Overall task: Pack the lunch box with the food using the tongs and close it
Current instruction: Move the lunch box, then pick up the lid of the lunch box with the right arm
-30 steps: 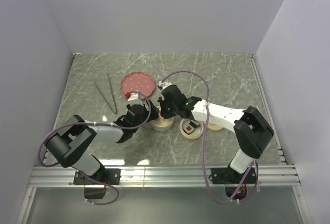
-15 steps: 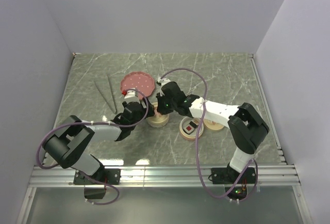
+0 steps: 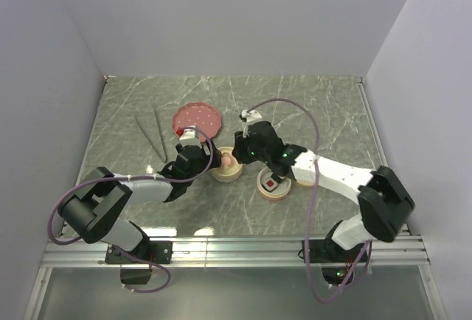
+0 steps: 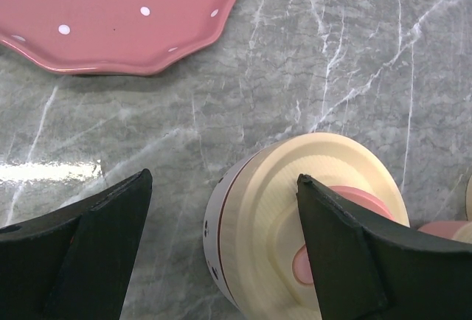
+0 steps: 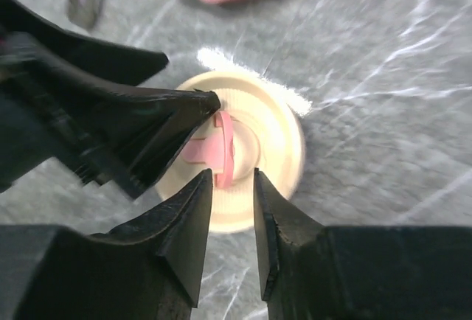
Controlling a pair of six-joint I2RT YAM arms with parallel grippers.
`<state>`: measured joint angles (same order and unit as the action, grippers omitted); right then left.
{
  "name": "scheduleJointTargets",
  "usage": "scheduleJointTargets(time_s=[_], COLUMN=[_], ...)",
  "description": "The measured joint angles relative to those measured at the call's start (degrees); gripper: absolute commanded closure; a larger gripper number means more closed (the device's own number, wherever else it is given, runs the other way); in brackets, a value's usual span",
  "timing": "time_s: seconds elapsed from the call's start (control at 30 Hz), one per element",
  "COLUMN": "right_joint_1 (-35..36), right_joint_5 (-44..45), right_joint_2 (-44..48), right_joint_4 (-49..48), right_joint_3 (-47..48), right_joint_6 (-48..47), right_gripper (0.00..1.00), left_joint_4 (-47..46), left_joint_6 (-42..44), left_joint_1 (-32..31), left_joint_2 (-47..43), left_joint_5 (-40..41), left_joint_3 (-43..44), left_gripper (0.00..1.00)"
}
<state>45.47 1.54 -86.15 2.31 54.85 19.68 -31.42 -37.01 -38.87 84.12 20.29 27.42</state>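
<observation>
The lunch box (image 3: pixel 226 167) is a round cream tier with a lid and a pink handle (image 5: pixel 219 150). My left gripper (image 4: pixel 224 180) stands open. One finger is over the lid (image 4: pixel 310 209) and the other is off the box's left side, apart from it. My right gripper (image 5: pixel 232 176) is open a little, its tips just short of the pink handle, nothing between them. A red-topped food block (image 3: pixel 272 184) lies in a second, open tier (image 3: pixel 262 191). The tongs (image 3: pixel 151 136) lie on the table left of the plate.
The pink dotted plate (image 3: pixel 198 119) sits behind the lunch box, close to my left gripper. Another cream round piece (image 3: pixel 304 181) is partly hidden under my right arm. Grey walls close in the marble table on three sides.
My right gripper has opened and drawn back slightly from the pink handle. Its arm has swung out to the right. The lidded box shifted a little away from the arms' bases.
</observation>
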Motion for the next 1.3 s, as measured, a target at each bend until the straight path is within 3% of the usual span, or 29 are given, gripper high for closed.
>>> scheduleJointTargets(time_s=[0.3,0.6,0.97,1.3], right_joint_1=[-0.1,-1.9,-14.0,-15.8], right_joint_5=[11.7,25.5,26.0,25.8], right_joint_2=[16.2,15.6,15.1,13.4], right_joint_4=[0.5,13.9,23.1,25.4], right_joint_3=[-6.8,-8.9,-14.7,-14.6], right_joint_6=[2.7,11.7,17.1,18.2], right_gripper=[0.58,0.58,0.57,0.57], left_joint_4=[1.8,4.7,4.8,4.7], left_joint_6=[1.0,2.4,1.7,1.7], left_joint_1=[0.0,0.0,0.0,-0.1], left_joint_2=[-2.9,-14.2,-22.5,-23.0], left_joint_5=[0.0,0.5,-5.0,-8.1], left_joint_3=[0.2,2.5,-2.3,-3.1], left_gripper=[0.14,0.08,0.07,0.07])
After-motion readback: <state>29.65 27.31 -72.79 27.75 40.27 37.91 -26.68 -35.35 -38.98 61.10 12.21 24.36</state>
